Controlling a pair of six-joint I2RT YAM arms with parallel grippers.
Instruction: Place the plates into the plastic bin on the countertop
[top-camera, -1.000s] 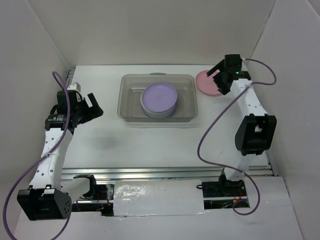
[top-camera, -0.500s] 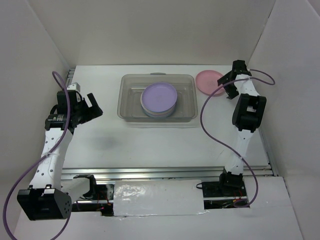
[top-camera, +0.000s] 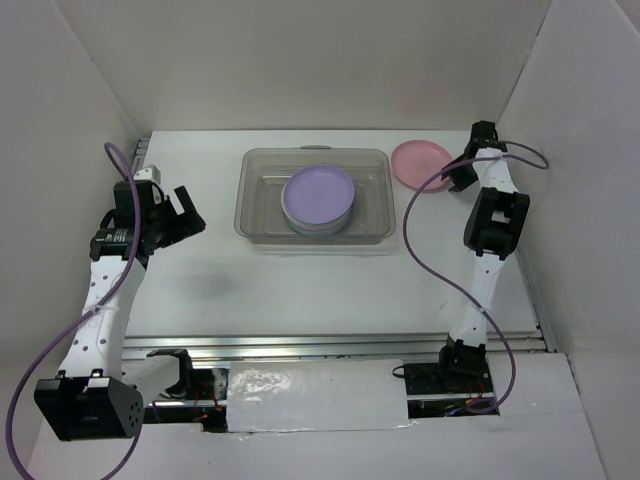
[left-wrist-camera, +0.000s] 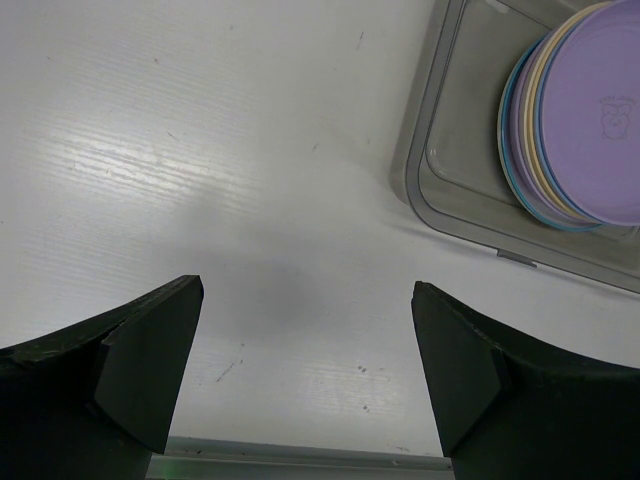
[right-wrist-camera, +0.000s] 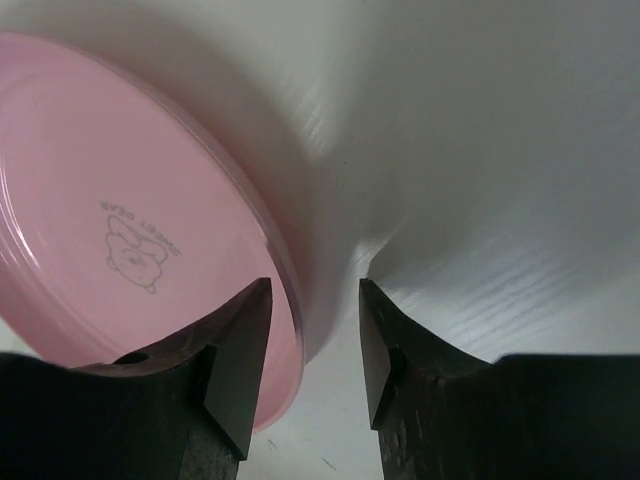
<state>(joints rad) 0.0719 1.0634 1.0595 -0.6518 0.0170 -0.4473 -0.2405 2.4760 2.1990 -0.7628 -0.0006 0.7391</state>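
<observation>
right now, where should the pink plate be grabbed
Probably the raised rim on its right edge, coming from the right with the right gripper. The pink plate lies flat and shallow, so only the rim offers a pinch.

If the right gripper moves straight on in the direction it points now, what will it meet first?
Probably the rim of the round pink plate, which lies in line with the gap between the fingers of the right gripper. The white countertop lies behind it. Depth is unclear.
</observation>
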